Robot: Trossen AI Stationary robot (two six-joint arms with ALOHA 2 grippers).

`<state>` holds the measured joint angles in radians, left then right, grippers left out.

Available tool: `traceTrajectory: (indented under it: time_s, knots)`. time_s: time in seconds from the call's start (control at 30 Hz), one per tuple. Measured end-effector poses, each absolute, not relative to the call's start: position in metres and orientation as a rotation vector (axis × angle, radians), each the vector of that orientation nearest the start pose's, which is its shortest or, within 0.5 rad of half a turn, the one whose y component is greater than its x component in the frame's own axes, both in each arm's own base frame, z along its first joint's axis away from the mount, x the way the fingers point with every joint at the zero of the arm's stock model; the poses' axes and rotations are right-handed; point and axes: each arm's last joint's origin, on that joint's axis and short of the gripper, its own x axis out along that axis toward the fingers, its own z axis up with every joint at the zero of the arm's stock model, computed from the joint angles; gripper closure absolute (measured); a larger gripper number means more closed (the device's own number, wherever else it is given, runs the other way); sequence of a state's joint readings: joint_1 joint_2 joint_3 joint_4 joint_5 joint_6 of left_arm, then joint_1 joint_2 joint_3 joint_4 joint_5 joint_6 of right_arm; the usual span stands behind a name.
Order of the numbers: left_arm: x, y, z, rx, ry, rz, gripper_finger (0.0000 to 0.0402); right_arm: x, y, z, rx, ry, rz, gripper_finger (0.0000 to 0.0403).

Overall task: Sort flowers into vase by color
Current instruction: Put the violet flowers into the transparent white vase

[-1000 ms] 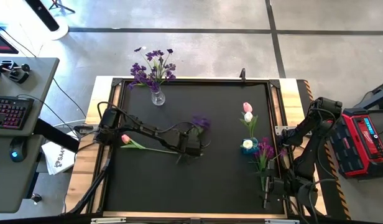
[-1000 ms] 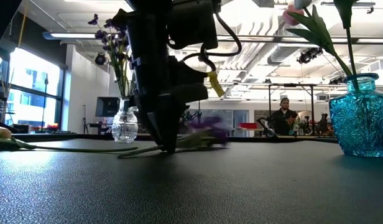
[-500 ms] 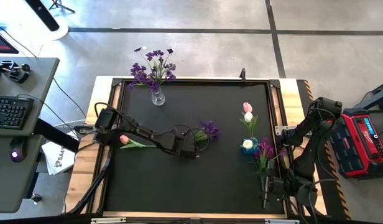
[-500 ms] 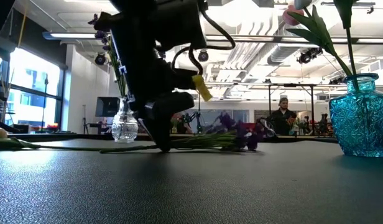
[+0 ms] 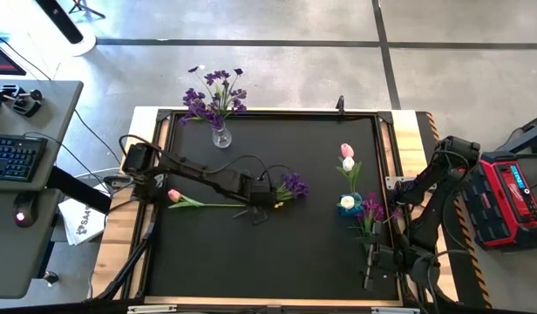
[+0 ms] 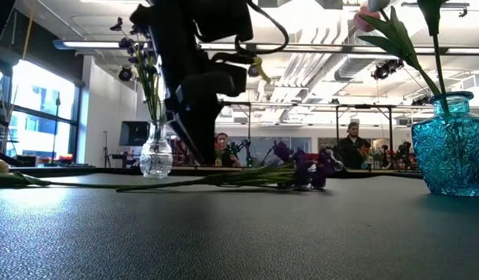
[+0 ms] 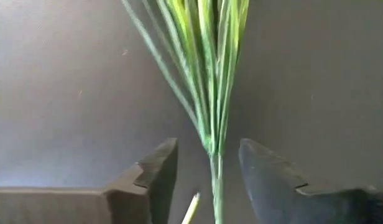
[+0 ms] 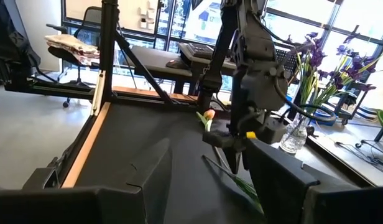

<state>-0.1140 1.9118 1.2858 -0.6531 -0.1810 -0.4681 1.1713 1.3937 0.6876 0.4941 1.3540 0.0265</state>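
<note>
The purple flower [image 5: 293,185] is lying flat on the black table [image 5: 312,253], near the middle, with its blossoms pointing toward the blue vase [image 5: 350,204] and its long green stem running back under the left gripper [image 5: 258,197]. The left gripper is sitting right over the stem end, and its two dark fingers [image 7: 155,171] are standing apart, one on each side of the stem [image 7: 214,118], not squeezing it. In the left wrist view the stem is going straight out ahead between the fingers, so the flower's long line is pointing away from the gripper, blossoms at the far end. It looks like the fingers are a little above the table, but that is hard to tell from the low view. The left arm is by far the nearer one to this flower. The clear vase [image 5: 220,136] with the other purple flowers is standing at the far edge of the table, off to the side of the gripper and well apart from it. A pink tulip [image 5: 175,195] is lying behind the gripper, closer to the left arm's base. The right gripper [image 5: 370,266] is waiting at the near right corner, fingers apart and holding nothing, well apart from the purple flower.
</note>
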Motion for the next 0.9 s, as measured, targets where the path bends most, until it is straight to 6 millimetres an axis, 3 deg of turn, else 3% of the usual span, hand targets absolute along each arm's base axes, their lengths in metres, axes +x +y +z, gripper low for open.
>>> traceTrajectory:
  time_s: [0.13,0.33,0.73,0.9]
  knots:
    - [0.373,-0.033,0.149,-0.213,1.249,0.331,0.0219,0.132,0.239,0.235,-0.175,0.062,-0.182,0.021]
    - [0.38,-0.028,0.135,-0.251,1.26,0.3,0.0232,0.132,0.239,0.235,-0.181,0.062,-0.183,0.021]
    - [0.384,-0.011,0.133,-0.251,1.254,0.25,0.032,0.131,0.239,0.235,-0.178,0.061,-0.189,0.021]
    - [0.386,-0.007,0.137,-0.253,1.222,0.294,0.0385,0.131,0.239,0.235,-0.175,0.061,-0.189,0.021]
